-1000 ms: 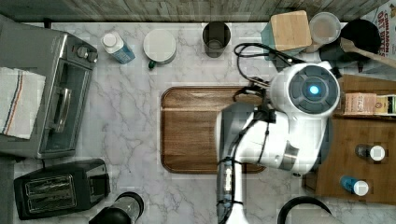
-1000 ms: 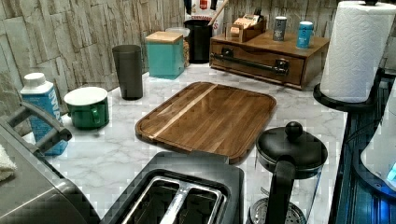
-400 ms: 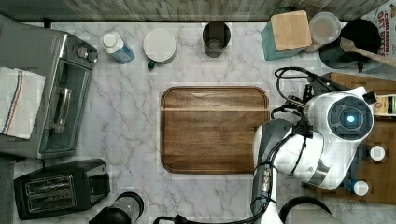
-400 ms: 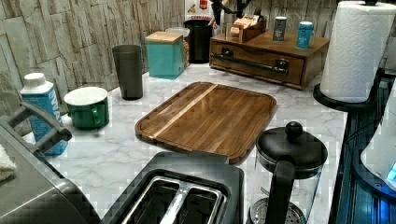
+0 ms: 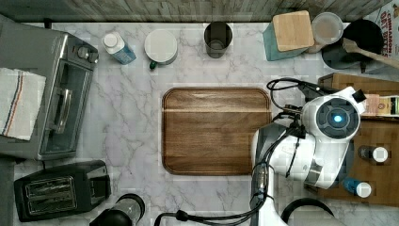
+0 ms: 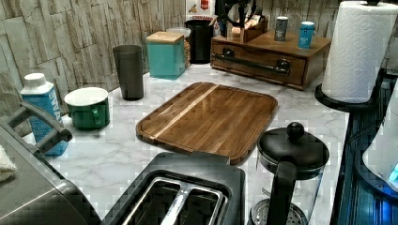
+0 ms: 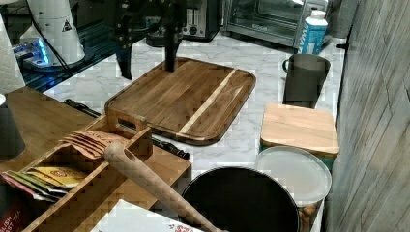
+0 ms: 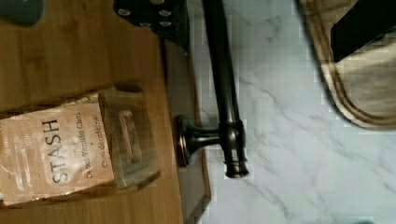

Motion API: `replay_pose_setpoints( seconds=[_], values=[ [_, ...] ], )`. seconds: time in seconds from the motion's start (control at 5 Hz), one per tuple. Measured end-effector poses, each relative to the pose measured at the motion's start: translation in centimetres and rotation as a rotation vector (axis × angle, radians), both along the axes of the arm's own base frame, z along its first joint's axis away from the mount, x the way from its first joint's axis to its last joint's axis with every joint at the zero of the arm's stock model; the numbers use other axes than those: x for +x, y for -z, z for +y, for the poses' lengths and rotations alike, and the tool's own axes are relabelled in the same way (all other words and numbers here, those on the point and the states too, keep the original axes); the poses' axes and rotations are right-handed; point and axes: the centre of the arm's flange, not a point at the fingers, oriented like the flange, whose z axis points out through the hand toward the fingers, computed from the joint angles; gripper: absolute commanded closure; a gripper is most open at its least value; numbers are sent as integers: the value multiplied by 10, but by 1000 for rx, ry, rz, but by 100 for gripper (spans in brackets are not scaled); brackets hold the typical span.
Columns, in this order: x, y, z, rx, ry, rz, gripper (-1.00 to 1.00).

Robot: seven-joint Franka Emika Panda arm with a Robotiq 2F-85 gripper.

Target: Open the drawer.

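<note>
**Q:** Two fingers: what state?

**A:** Spread wide, nothing held. The gripper is partly cut off at the right view's top edge. In the top view the arm hides the drawer front.

**Q:** Drawer position?

**A:** The drawer sits closed beyond the tray. In the wrist view its handle runs between the fingers, apart from both.
</note>
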Motion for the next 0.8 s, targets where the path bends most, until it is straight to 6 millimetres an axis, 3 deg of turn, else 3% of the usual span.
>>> replay_pose_setpoints(
  seconds=[0.2,0.8],
  values=[
    [-9,17,-2,-12,-10,80,-100],
    [-5,64,-10,19,16,15,-100]
  ],
)
